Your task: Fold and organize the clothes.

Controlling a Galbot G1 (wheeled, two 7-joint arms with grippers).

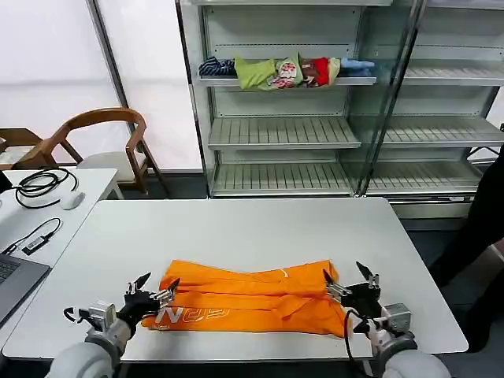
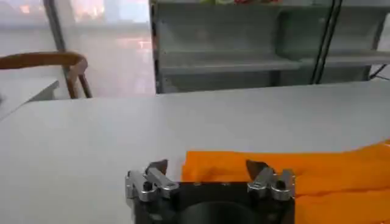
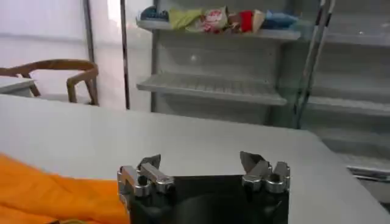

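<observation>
1. Head view: orange T-shirt [image 1: 252, 298] spread as a wide, partly folded band along the near edge of the tabletop [image 1: 252, 224], white lettering toward its left end. Left hand [image 1: 154, 290] at the left end of the shirt, fingers spread, holding nothing; right hand [image 1: 350, 282] at the right end, equally open and empty. Likely step: gripping the left end with the left hand alone to make the next fold. Best done by closing on that end, then lifting evenly to keep the band from twisting. Laptop [image 1: 12, 277] and cables [image 1: 43, 187] on the neighbouring desk, chair [image 1: 102, 142] behind, heap of clothes [image 1: 287, 71] on the shelf [image 1: 283, 80]; nothing blocking the fold.

2. Left wrist view: left hand [image 2: 207, 173] open just over the shirt's edge [image 2: 286, 176], cloth under one finger, not pinched.

3. Right wrist view: right hand [image 3: 201, 167] open, shirt [image 3: 49, 192] beside one finger, bare tabletop ahead.
</observation>
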